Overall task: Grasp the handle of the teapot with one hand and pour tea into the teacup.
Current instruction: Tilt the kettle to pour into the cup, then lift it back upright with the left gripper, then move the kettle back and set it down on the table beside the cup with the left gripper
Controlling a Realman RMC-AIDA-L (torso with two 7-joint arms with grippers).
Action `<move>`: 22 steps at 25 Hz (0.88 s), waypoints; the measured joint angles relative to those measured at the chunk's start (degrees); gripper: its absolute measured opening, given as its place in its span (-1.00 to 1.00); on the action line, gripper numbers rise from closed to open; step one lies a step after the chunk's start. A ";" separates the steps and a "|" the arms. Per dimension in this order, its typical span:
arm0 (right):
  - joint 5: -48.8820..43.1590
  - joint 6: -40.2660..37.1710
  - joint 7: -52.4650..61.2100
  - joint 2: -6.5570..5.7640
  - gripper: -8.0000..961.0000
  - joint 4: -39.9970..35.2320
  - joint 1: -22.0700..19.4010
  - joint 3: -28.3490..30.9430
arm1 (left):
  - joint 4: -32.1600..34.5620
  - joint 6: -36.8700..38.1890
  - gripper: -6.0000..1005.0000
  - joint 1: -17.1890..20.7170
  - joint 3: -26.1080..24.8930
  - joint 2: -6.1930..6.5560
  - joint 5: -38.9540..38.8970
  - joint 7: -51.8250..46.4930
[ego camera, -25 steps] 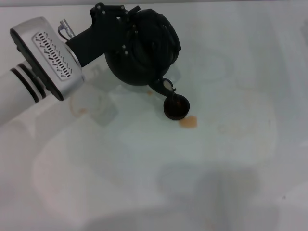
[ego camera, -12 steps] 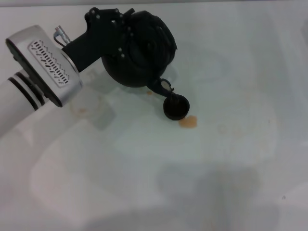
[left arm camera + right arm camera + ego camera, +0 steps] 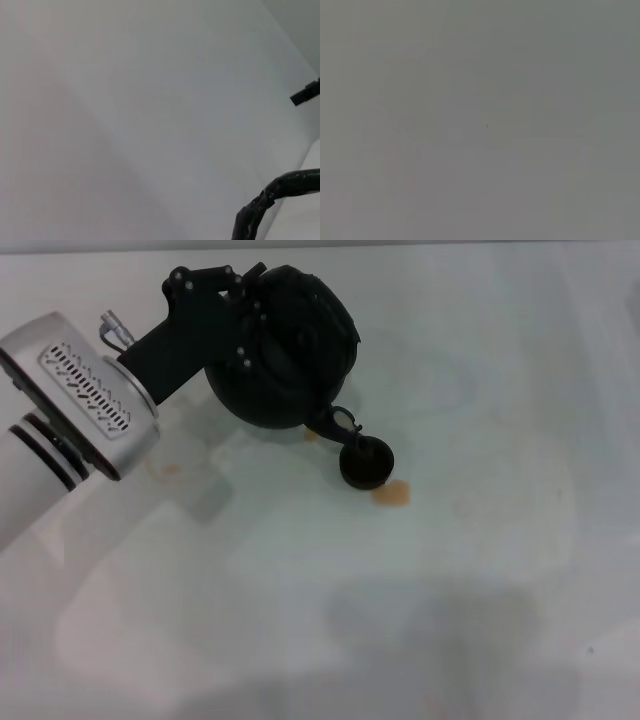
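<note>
1 left gripper [image 3: 245, 315] clenched on handle [image 3: 272, 197] of teapot [image 3: 285, 350], spout above teacup [image 3: 366, 462], amber spill [image 3: 392, 494] beside

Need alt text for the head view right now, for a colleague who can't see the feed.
The left claw holds the black teapot by its handle, spout just beside the small dark teacup on the white table. An orange-brown spill lies beside the cup.

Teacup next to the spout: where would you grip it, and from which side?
Take the small round dark handleless teacup across its rim, coming straight down from above. It has no handle and stands upright and open-topped. Keep the jaws off the side where the large round black teapot has its spout at the rim; the left gripper holds that teapot. An amber spill lies beside the cup.
</note>
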 joint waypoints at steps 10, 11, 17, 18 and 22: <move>0.00 0.07 0.00 -0.08 0.73 -0.10 0.69 0.00 | 0.46 4.82 -0.78 4.49 0.01 -0.31 -3.32 -0.42; 0.00 0.07 0.00 -0.08 0.73 -0.12 0.76 0.00 | 0.46 5.20 -0.78 5.02 0.01 -0.35 -3.92 -0.43; 0.00 0.14 0.00 -0.08 0.73 -0.22 1.28 0.00 | 0.52 6.91 -0.78 9.03 0.63 -0.63 -11.96 -1.85; 0.00 0.15 0.00 -0.08 0.73 -0.25 1.41 0.00 | 0.53 7.13 -0.78 9.35 0.67 -0.64 -12.48 -2.35; 0.00 0.56 0.00 -0.08 0.73 -0.25 1.93 0.00 | 0.39 8.03 -0.78 10.81 0.72 -0.73 -16.57 -6.81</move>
